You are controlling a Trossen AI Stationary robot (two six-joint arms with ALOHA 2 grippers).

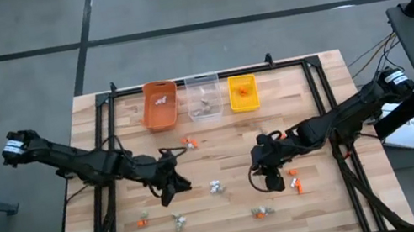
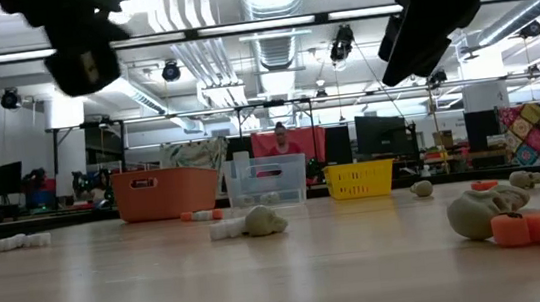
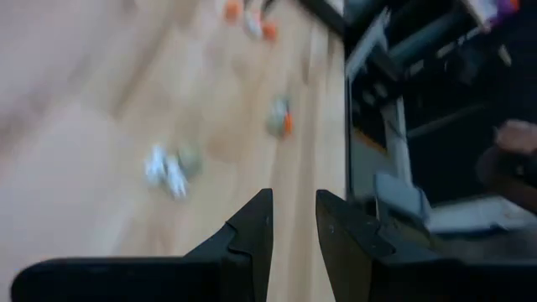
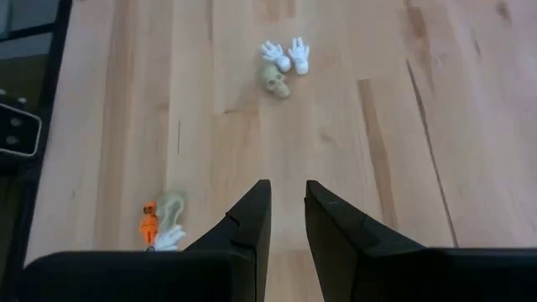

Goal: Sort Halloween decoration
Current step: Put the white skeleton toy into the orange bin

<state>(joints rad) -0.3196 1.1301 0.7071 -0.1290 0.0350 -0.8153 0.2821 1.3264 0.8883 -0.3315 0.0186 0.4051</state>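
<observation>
While both arms hover above the wooden table (image 1: 309,115), tiny Halloween trinkets (image 1: 216,187) lie scattered across its near half, most in small clusters toward the near edge, a few orange ones (image 1: 188,142) nearer the middle. They are too small to tell a long axis or facing. The left gripper (image 1: 171,192) hangs left of centre, fingers (image 3: 252,231) slightly parted, holding nothing. The right gripper (image 1: 267,175) hangs right of centre, fingers (image 4: 252,218) likewise narrowly apart and empty. Along the far edge stand an orange bin (image 1: 161,105), a clear bin (image 1: 204,97) and a yellow bin (image 1: 243,93), each holding a few pieces.
</observation>
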